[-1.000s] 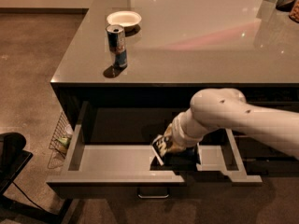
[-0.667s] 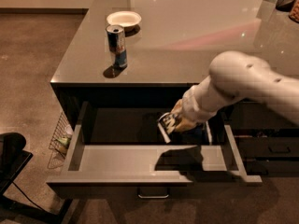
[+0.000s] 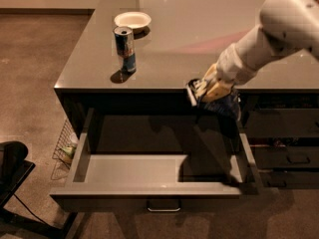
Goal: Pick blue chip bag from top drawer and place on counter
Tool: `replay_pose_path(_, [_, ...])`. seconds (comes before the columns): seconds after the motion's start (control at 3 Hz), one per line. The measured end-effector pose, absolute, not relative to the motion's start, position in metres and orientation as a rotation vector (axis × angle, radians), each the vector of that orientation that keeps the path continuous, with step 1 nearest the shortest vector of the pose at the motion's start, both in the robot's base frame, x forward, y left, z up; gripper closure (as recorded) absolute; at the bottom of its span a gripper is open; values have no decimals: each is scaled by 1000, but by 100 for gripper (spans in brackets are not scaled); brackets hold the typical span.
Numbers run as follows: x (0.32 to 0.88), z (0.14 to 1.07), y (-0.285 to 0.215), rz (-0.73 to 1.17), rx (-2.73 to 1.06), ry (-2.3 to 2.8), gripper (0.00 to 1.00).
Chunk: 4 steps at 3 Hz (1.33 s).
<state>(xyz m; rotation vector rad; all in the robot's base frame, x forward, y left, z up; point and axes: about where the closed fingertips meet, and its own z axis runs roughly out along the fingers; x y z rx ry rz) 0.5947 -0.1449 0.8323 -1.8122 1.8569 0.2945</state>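
The top drawer point(image 3: 149, 169) stands pulled open below the counter point(image 3: 199, 39), its light grey floor bare. My gripper point(image 3: 207, 92) is shut on the blue chip bag point(image 3: 223, 103) and holds it in the air at the level of the counter's front edge, above the right part of the drawer. The bag hangs down from the fingers, dark blue and crumpled. The white arm reaches in from the upper right.
A blue-and-silver drink can point(image 3: 125, 49) stands near the counter's front left corner, with a white bowl point(image 3: 132, 20) behind it. Darker drawers with black handles point(image 3: 291, 158) sit to the right. A wire basket point(image 3: 66, 146) hangs at the left side; a black object point(image 3: 12, 166) stands at lower left.
The gripper has risen out of the drawer with the blue chip bag, moving up and to the right to the counter's edge height. The drawer floor is now bare.
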Motion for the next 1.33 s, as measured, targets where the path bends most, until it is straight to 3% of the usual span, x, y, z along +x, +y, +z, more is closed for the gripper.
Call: replay_pose_path(1.33, [722, 1037, -194, -90, -1316, 1722, 100])
